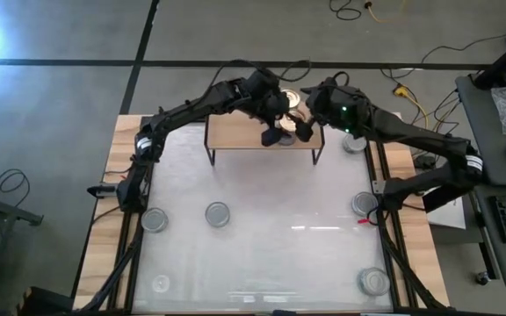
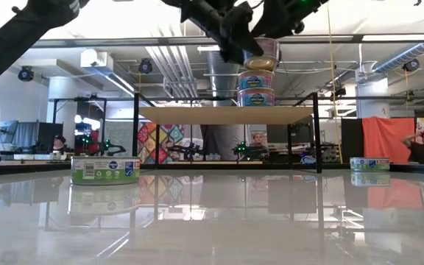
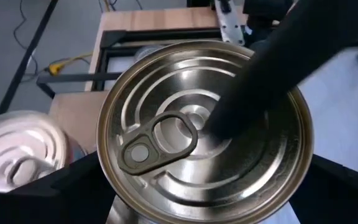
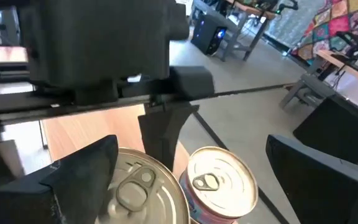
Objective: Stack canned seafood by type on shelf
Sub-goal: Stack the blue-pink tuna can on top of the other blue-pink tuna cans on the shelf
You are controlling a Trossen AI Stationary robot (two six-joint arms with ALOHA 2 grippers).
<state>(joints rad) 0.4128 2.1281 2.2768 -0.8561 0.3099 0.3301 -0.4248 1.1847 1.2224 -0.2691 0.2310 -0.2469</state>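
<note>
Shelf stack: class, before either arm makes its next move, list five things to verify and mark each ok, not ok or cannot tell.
1. Left claw has fingers against both sides of the top tin: ok.
2. Top tin sits flat on the two stacked tins below it: cannot tell, the claw hides the join.
3. Right claw is open: ok.
4. Right claw is clear of the top tin: not ok, one finger crosses over its lid.
5. Shelf is level, and the neighbouring tin stands upright: ok.
</note>
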